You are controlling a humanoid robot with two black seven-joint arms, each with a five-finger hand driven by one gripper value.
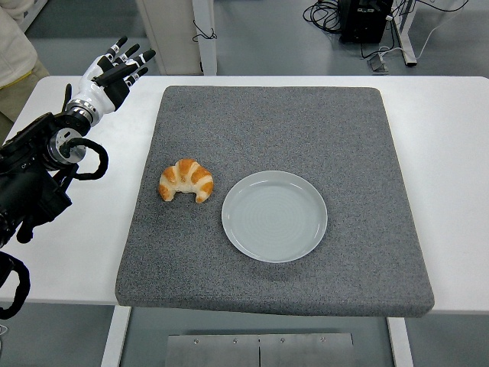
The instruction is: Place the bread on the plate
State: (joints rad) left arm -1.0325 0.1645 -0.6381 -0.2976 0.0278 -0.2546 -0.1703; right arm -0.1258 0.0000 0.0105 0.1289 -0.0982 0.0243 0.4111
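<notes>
Black arm with a black-and-white five-fingered left hand (114,69) fills the left edge of the frame, the hand raised in the upper left over the bare white worktop (451,153), fingers stretched out and apart, holding nothing. It is well clear of anything it must handle. At the far upper left corner a bit of a person's light sleeve (14,42) shows beyond the worktop.

Moving right, a large grey speckled foam mat (306,122) covers most of the worktop. On its left part, about mid-height in the frame, lies the golden-brown crescent croissant (186,180), its two tips pointing toward the bottom of the frame. Just to its right, close but not touching, sits the round pale grey-green ceramic plate (275,215), with nothing on it.

The right arm is nowhere in view.

As a judgement of progress: nothing of the task is done yet. The bread rests untouched on the mat and the plate waits bare. What remains is the whole of it: bringing the left hand down and across to the croissant, closing on it, lifting it the short way rightward, and setting it on the plate.
</notes>
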